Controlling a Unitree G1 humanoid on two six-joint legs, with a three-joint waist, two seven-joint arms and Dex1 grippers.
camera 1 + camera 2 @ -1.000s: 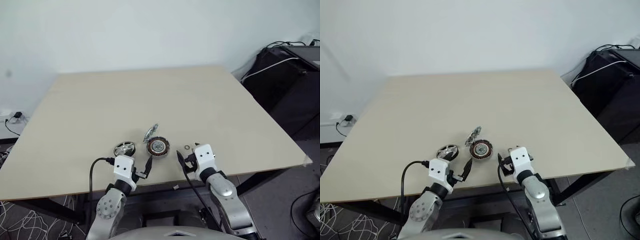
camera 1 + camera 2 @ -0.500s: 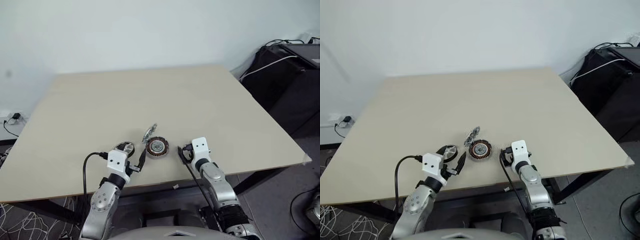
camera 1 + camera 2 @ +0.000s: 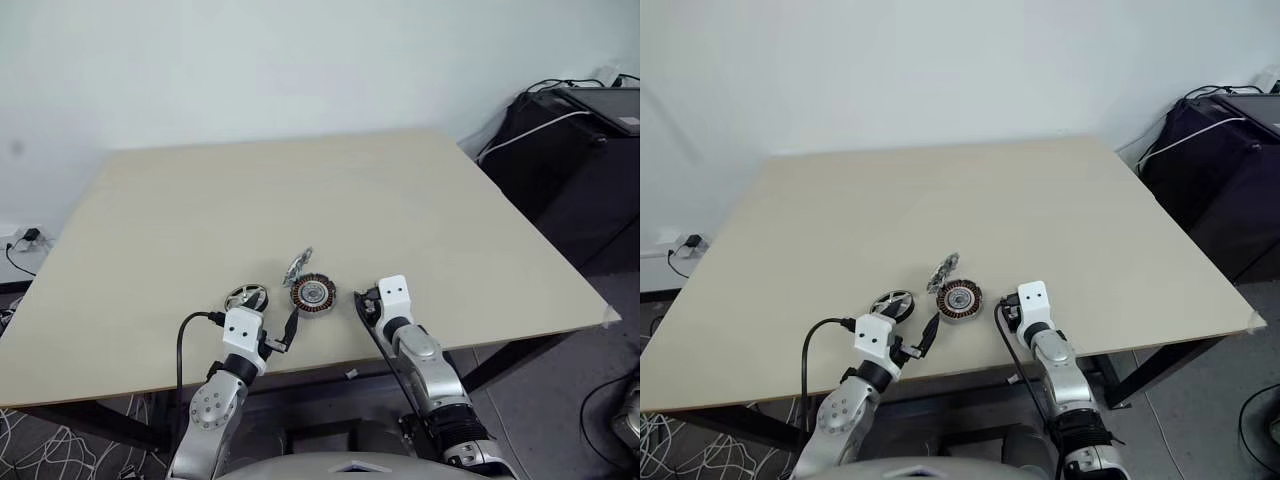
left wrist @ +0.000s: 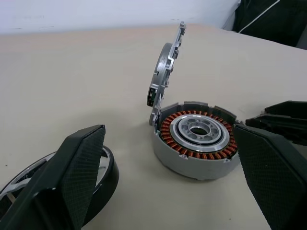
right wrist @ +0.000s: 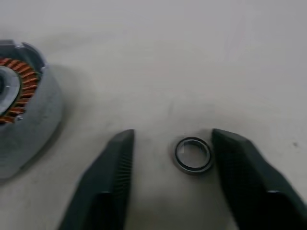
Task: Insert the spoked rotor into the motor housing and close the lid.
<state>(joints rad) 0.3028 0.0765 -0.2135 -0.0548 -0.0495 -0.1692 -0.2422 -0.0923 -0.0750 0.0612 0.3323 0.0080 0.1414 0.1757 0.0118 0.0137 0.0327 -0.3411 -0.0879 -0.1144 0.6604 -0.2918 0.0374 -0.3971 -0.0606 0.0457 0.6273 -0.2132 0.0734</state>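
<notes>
Head views: the motor housing [image 3: 313,293] sits near the front edge of the table [image 3: 300,190], with the lid [image 3: 298,265] standing tilted on edge at its far side and the spoked rotor [image 3: 246,297] lying just to its left. The left gripper [image 3: 283,336] hovers in front of the gap between rotor and housing; the right gripper [image 3: 366,305] is low just right of the housing. Left wrist view: the jaws stand wide apart and hold nothing; 1 finger [image 4: 79,170] overlaps the rotor [image 4: 103,167], the other [image 4: 268,165] is beside the housing [image 4: 196,139]. This view alone shows that the lid [image 4: 165,72] is hinged upright at the housing rim. Risk: a closing stroke from here could catch the housing wall or knock the lid down before the rotor is seated. Right wrist view: the jaws are apart, straddling a small washer ring [image 5: 193,154] that touches neither finger [image 5: 242,167]; the housing [image 5: 26,120] lies well off to the side. The head views do not resolve this ring. Risk: if the fingers close on it, the ring may skid or flip away, and it is not the rotor.
</notes>
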